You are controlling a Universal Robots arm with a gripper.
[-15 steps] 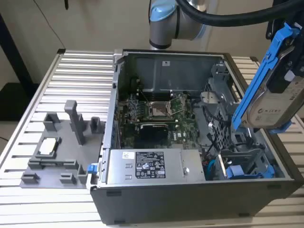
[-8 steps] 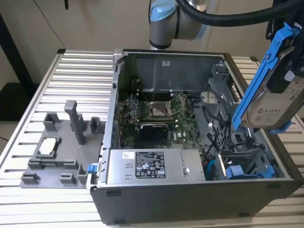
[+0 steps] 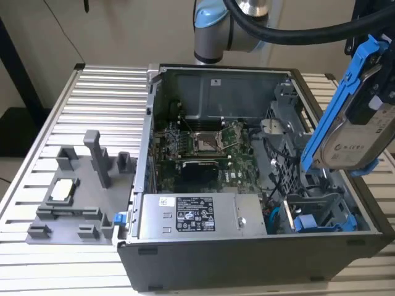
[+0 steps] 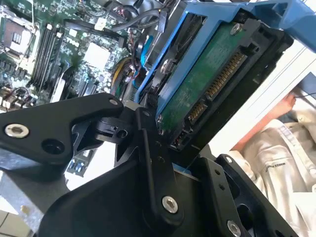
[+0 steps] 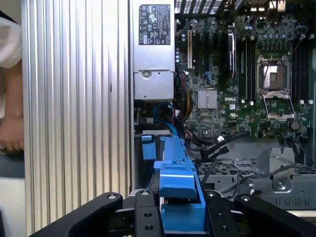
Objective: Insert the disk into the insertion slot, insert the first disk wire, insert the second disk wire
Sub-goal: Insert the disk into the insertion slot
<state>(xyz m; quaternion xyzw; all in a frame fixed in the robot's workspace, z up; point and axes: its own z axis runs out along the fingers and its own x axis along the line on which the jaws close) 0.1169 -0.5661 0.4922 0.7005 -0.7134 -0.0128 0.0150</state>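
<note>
- One disk [image 3: 361, 132] is in the air, tilted on its edge, above the side wall of the open computer case [image 3: 247, 262] at the exterior view's right. It is over the front corner, where the drive cage sits.
- Both black fingers [image 5: 146, 217] of the hand [image 5: 180, 219] press on the blue carrier frame [image 5: 175, 163] from its two sides in the first wrist view, so the hand is clenched on the disk by its frame.
- Not yet entered: the insertion slot [image 3: 311, 202] is a grey metal bay below the disk, just above the other blue-tabbed drive [image 3: 324, 223]. The disk is well apart from it.
- Judging by its metal body, the disk is stiff and rather heavy for such a flat thing, so I think it needs a firm grip.
- Some care is needed with the underside. In the second wrist view the green circuit board [image 4: 207, 84] and the connector pins [image 4: 224, 74] are bare, and I judge them fragile.
- Better places to hold are the long plastic rails of the frame. The plastic looks smooth and may bend a little, so the disk could slide or twist if it is pushed crooked into the bay.
- All of the case stands on the ribbed counter [image 3: 62, 262].
</note>
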